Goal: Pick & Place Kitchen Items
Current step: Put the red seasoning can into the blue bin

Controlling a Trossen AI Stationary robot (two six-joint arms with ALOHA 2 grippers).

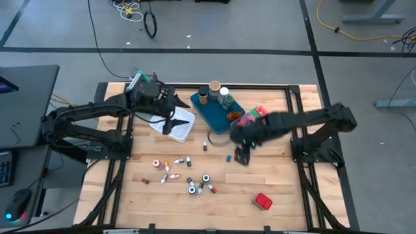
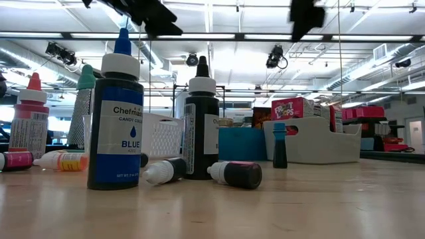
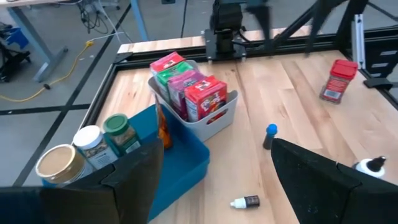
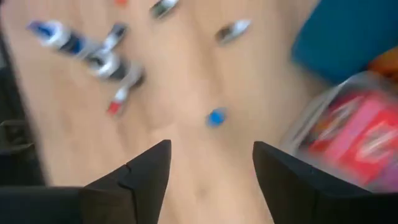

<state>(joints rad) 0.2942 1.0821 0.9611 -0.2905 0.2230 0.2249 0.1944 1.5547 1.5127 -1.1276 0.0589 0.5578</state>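
Several thumb-sized bottles (image 1: pixel 185 177) stand or lie on the wooden table's near middle. One blue-capped bottle (image 1: pixel 229 157) stands apart, upright on its base. A red tin (image 1: pixel 262 201) sits near the front right. My right gripper (image 4: pixel 211 149) hangs open above the table beside the blue-capped bottle (image 4: pixel 216 117), holding nothing. My left gripper (image 1: pixel 170 121) hovers open over the white mesh basket (image 1: pixel 175 125), with nothing between its fingers (image 3: pixel 214 155). Jars (image 3: pixel 93 146) stand in the blue tray (image 3: pixel 180 168). Red, pink and green packets (image 3: pixel 189 87) stand upright in the grey bin (image 3: pixel 214 121).
The blue tray (image 1: pixel 218 112) and grey bin (image 1: pixel 252 117) sit at the far middle, the mesh basket to their left. Dark rails (image 1: pixel 305 140) edge the table on both sides. Bare wood lies between the bottle cluster and the red tin (image 3: pixel 336 81).
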